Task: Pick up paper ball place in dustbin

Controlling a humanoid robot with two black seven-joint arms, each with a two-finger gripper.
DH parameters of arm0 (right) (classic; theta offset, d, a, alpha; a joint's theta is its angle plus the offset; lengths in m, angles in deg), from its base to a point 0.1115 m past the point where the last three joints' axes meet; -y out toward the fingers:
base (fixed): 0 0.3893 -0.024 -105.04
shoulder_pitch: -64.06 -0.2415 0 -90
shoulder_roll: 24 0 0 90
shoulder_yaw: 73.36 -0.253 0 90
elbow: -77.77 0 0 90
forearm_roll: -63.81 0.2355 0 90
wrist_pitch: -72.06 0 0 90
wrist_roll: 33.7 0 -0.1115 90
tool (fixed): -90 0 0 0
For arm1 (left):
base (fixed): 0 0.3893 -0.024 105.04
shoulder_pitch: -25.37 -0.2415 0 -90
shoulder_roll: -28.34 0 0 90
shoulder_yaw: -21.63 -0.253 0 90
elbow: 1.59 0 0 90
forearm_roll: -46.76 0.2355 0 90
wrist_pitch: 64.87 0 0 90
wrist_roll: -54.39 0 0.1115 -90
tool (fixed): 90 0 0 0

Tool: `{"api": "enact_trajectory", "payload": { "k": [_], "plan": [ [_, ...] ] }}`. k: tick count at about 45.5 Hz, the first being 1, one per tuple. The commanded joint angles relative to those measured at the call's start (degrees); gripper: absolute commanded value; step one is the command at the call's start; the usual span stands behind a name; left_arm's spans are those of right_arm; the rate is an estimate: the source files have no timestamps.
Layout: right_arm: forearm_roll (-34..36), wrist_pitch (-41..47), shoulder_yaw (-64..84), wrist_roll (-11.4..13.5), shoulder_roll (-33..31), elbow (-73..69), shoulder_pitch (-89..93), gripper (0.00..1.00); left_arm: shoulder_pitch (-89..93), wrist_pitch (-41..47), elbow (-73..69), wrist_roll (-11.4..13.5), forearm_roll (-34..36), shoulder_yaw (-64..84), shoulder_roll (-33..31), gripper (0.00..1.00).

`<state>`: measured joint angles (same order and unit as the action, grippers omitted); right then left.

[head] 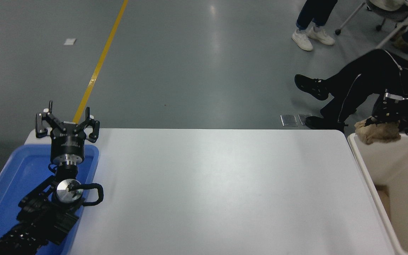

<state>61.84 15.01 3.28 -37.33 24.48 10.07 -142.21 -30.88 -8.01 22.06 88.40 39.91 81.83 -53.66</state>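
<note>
The tan-brown crumpled paper ball (378, 132) hangs in my right gripper (384, 122), which is shut on it at the right edge of the view. The ball sits over the far rim of the cream-beige dustbin (361, 166), which stands off the table's right end. My left gripper (67, 122) is open and parked at the lower left, above the blue tray.
A shallow blue tray (9, 177) lies under the left arm at the table's left end. A seated person's black-clad legs (360, 79) stretch out just beyond the right gripper. Another person's white shoes (312, 36) are on the floor farther back.
</note>
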Motion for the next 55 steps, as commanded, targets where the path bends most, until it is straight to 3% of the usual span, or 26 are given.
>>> {"api": "enact_trajectory", "payload": {
  "k": [1,9,20,30,38,47,48,51,52,53,55],
  "plan": [
    [0.1,-2.2,-16.5,0.0,-3.7,26.2,28.7,0.00,0.0,0.0,-0.1,0.0,0.0,0.0,0.0,0.99],
    [0.3,-2.5,-31.2,0.0,-2.2,46.4,50.8,0.00,0.0,0.0,-0.1,0.0,0.0,0.0,0.0,0.99],
    [0.5,-9.0,-44.6,0.3,10.0,68.9,72.1,0.00,0.0,0.1,-0.1,0.0,-0.1,0.0,0.0,0.99],
    [0.9,-27.0,-46.4,1.3,16.1,69.8,80.4,0.00,0.0,0.0,-0.1,0.1,-0.1,0.0,0.0,0.99],
    [6.2,-32.0,-46.8,2.9,18.3,69.6,83.0,0.00,0.0,0.1,-0.1,0.1,-0.2,0.0,0.0,0.99],
    [7.2,-33.8,-46.8,3.9,19.1,69.5,83.8,0.00,0.0,0.1,-0.1,0.1,-0.2,0.0,0.0,0.99],
    [7.2,-33.8,-46.8,3.8,19.1,69.5,83.8,0.10,0.0,0.1,-0.1,0.1,-0.2,0.0,0.0,0.99],
    [7.2,-33.8,-46.7,3.8,18.9,69.5,84.2,0.76,0.0,0.1,-0.1,0.1,-0.2,0.0,0.0,0.99],
    [7.2,-33.8,-46.7,3.8,19.1,69.5,84.4,0.94,0.0,0.1,-0.1,0.1,-0.2,0.0,0.0,0.99],
    [7.2,-33.3,-46.7,3.8,19.1,69.4,84.5,1.00,0.0,0.1,-0.1,0.1,-0.2,0.0,0.0,0.99],
    [7.2,-33.2,-46.7,3.7,18.9,69.2,84.5,1.00,0.0,0.1,-0.1,0.1,-0.2,0.0,0.0,0.99]
  ]
}}
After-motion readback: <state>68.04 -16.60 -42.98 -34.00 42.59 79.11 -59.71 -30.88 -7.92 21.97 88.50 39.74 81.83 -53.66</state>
